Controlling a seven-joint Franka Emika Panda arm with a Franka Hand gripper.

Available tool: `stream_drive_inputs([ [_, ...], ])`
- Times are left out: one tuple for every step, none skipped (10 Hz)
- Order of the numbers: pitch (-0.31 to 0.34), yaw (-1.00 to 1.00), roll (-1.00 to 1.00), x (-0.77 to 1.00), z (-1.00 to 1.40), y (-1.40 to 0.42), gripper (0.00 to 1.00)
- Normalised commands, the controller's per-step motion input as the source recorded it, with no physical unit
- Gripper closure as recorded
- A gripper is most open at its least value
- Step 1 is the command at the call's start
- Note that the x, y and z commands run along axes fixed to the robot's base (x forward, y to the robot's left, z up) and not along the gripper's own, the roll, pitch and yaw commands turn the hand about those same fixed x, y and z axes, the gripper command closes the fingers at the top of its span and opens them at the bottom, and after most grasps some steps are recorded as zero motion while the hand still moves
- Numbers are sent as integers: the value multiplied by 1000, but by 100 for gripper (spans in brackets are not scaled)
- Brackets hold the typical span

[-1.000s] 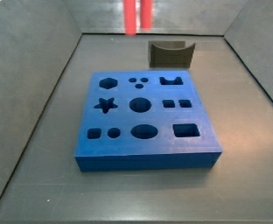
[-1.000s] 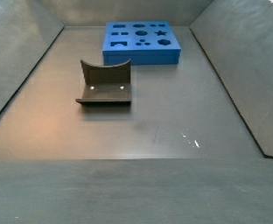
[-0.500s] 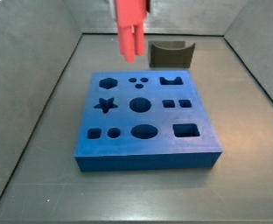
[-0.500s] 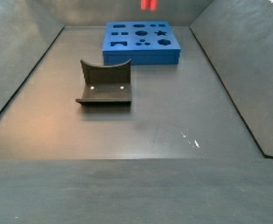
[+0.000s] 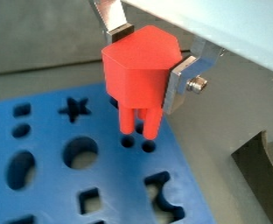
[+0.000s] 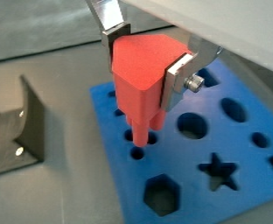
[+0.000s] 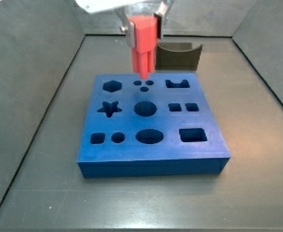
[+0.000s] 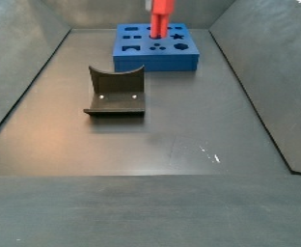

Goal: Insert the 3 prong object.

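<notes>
Red plastic fills the middle of both wrist views: the 3 prong object hangs upright, prongs down, clamped between the silver fingers of the gripper, whose plates press on opposite sides of its thick upper body. In a wrist view its prong tips sit right at a cluster of small round holes in the blue block, though whether they have entered cannot be told. In a wrist view the piece ends in separate prongs just above the small holes in the block, near the block's edge. In a side view the gripper is at the top of the frame, over the far edge of the block, with the red piece reaching down toward the three small holes. A dark curved block stands behind the blue block, and in a side view lies well apart from it on the grey floor.
</notes>
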Motion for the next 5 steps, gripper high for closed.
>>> stream_drive_inputs([
  [0, 180, 0, 57, -423, 106, 100],
  [0, 237, -27, 26, -294, 0, 100],
  [0, 349, -33, 0, -249, 0, 100],
  [0, 314, -10, 0, -240, 0, 100],
  [0, 280, 0, 0, -246, 0, 100],
])
